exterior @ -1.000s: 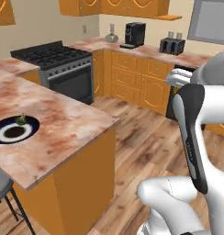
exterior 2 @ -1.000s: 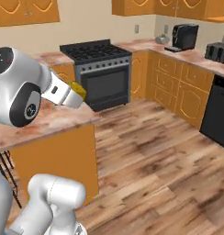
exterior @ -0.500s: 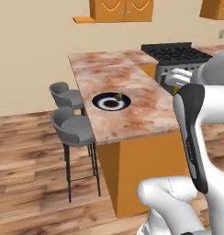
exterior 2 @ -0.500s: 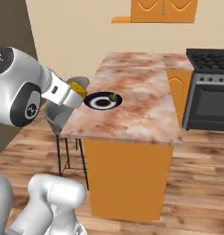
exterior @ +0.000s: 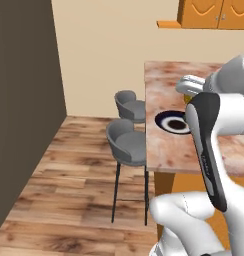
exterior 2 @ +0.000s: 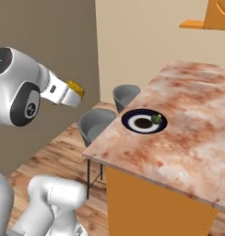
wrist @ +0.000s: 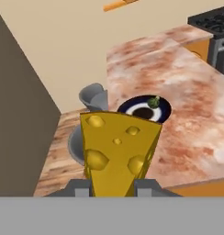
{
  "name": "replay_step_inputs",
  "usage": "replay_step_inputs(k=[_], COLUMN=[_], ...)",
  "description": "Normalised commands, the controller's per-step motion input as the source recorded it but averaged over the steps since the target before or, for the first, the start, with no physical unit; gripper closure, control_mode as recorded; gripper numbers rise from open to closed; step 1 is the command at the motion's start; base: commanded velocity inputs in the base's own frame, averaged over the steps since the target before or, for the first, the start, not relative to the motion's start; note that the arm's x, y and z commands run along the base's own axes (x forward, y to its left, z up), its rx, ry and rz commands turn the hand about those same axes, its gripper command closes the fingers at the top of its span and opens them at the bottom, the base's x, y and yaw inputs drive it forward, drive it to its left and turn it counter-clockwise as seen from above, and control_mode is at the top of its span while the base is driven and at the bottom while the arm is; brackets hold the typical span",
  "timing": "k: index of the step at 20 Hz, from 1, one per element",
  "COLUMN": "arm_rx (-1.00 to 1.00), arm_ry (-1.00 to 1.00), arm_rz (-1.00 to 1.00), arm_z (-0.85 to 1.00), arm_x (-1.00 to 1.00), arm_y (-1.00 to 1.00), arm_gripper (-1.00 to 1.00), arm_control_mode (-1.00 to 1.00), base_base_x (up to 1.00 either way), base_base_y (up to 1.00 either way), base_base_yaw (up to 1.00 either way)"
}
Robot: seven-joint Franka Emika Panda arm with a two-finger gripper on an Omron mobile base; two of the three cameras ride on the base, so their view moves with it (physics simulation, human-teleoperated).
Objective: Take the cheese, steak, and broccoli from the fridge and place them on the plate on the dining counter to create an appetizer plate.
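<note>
Gripper (wrist: 113, 183) is clamped on the cheese (wrist: 117, 151), a yellow wedge held in the air beside the dining counter (exterior 2: 197, 133), near its stool end. To finish well, I judge the arm should carry the wedge over the plate (exterior 2: 144, 121) and lower it onto the bare dark centre, clear of the broccoli (exterior 2: 156, 119) on the rim. Arm is folded close to the base, hand pointing toward the plate.
</note>
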Motion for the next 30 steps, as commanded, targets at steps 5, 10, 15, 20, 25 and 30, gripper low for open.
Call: replay_step_inputs(k=[5, 10, 15, 20, 25, 30], arm_rx=[0.00, 0.00, 0.00, -0.06, -0.08, -0.08], arm_ry=[0.13, 0.08, 0.09, 0.01, 0.00, 0.00], arm_rz=[0.20, 0.04, 0.01, 0.00, 0.00, 0.00], arm_z=[-0.16, -0.20, -0.61, -0.97, -0.96, -0.75], arm_x=[0.52, 0.61, 1.00, 0.98, 0.95, 0.99], arm_y=[-0.18, -0.45, -0.57, -0.39, -0.16, -0.14], arm_gripper=[1.00, 1.00, 1.00, 1.00, 1.00, 1.00], arm_control_mode=[-1.00, -1.00, -1.00, -1.00, -1.00, -1.00], base_base_x=[0.00, 0.00, 0.00, 0.00, 0.00, 0.00], base_base_y=[0.00, 0.00, 0.00, 0.00, 0.00, 0.00], base_base_yaw=[0.00, 0.00, 0.00, 0.00, 0.00, 0.00])
